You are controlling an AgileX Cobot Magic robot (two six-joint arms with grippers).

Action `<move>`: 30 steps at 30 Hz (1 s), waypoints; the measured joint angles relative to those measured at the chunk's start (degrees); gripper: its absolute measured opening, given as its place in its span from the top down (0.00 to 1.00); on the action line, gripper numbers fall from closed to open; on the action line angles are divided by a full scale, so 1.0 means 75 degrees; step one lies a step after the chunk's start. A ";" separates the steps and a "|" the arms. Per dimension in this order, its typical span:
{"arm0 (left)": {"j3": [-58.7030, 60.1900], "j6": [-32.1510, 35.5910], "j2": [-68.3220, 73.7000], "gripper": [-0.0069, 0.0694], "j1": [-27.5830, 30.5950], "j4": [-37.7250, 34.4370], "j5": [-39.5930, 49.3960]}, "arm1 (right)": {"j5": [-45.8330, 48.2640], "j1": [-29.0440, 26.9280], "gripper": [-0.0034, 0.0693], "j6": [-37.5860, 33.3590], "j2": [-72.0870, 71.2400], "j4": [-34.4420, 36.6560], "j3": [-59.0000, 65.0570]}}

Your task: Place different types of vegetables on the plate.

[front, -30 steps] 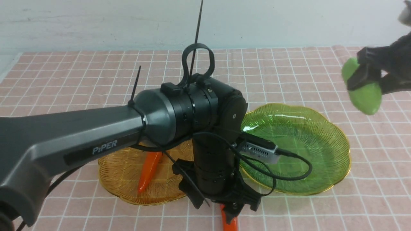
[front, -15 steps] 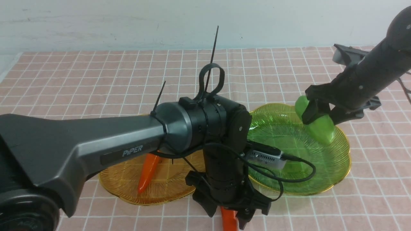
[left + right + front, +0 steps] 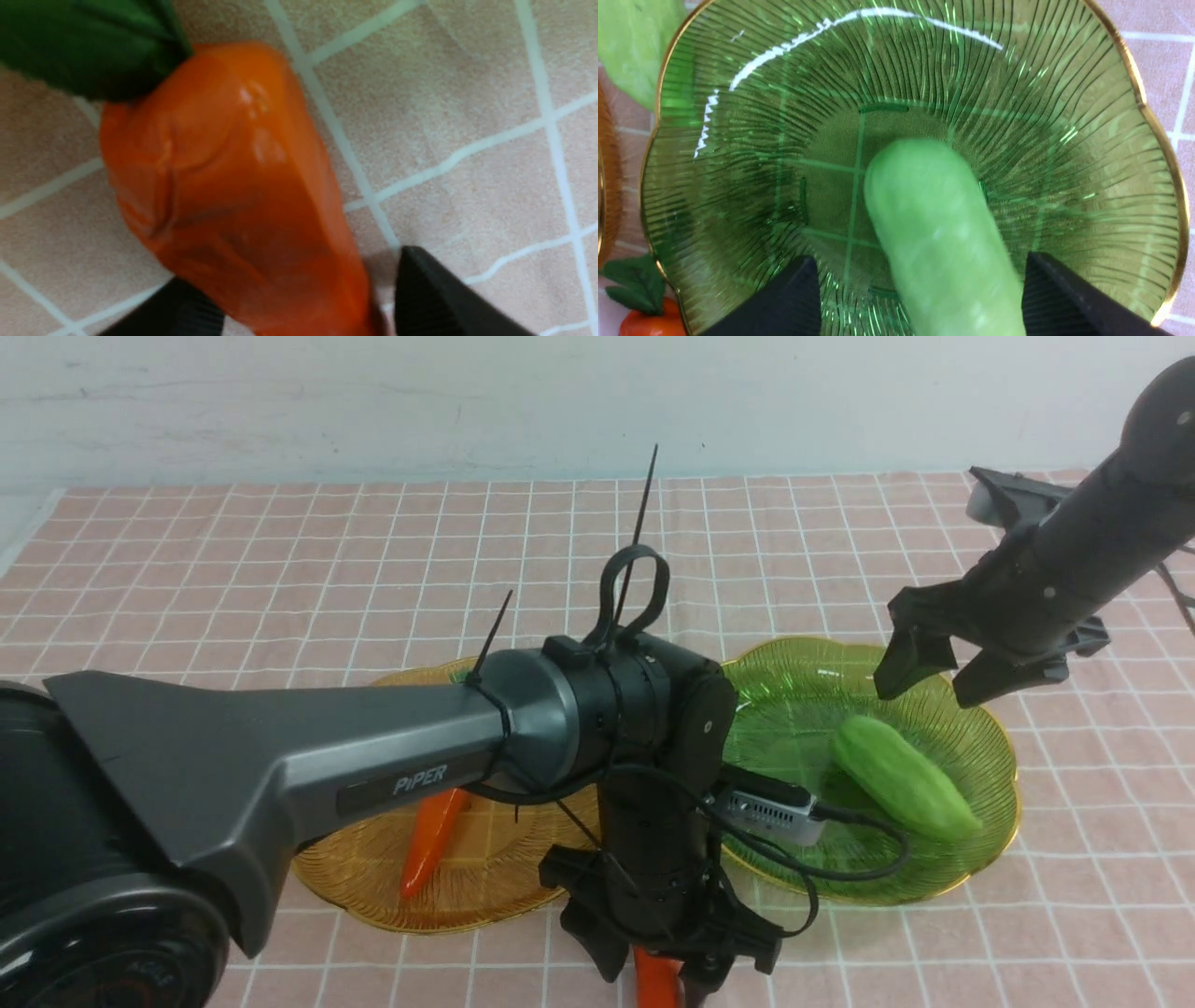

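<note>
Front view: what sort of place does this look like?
Probably a robot test bench: two arms over a grid-patterned tabletop, with toy-like vegetables on glass plates and a plain pale wall behind.

The front view looks forward and down from between the two black robot arms, far enough back to take in both scalloped glass plates, one amber (image 3: 355, 896) and one green (image 3: 999, 840), the pink tiled tabletop (image 3: 373, 569) and the pale wall behind it.

The left wrist view faces the tabletop from very close; a glossy orange toy carrot with a dark green top (image 3: 233, 177) fills much of it.

The right wrist view faces down into the green plate from a moderately close position, cropping part of its rim.

Front and left wrist views share the carrot; front and right wrist views share the green plate and the light green gourd (image 3: 948, 242) in it.
</note>
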 joint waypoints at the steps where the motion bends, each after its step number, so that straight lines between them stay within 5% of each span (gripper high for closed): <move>1: -0.0009 0.0000 0.0000 0.46 0.0000 0.0051 0.0026 | 0.0046 0.0000 0.23 0.0000 -0.0028 0.0000 0.0000; 3: -0.0054 0.0008 0.0006 0.63 0.0000 0.0065 0.0055 | 0.0116 0.0000 0.23 0.0000 -0.0152 0.0000 0.0000; 5: -0.0086 0.0024 -0.0010 0.67 0.0000 0.0032 0.0123 | 0.0138 0.0000 0.23 0.0000 -0.0319 0.0000 0.0000; 10: -0.0103 0.0034 -0.0825 0.67 -0.0002 0.0114 0.0310 | 0.0185 0.0000 0.23 0.0000 -0.0991 -0.0009 0.0000; 14: -0.0138 -0.0127 -0.2144 0.67 0.0114 0.1047 0.0451 | 0.0403 0.0000 0.23 0.0000 -0.1637 -0.0090 0.0000; 22: -0.0147 0.0153 -0.2838 0.67 0.2475 0.1325 0.0289 | 0.1135 0.0000 0.23 -0.0159 -0.3086 -0.0200 0.0000; 30: -0.0147 0.0717 -0.1728 0.56 0.2695 0.0831 -0.0265 | 0.1226 0.0000 0.26 -0.0175 -0.4906 -0.0200 0.0000</move>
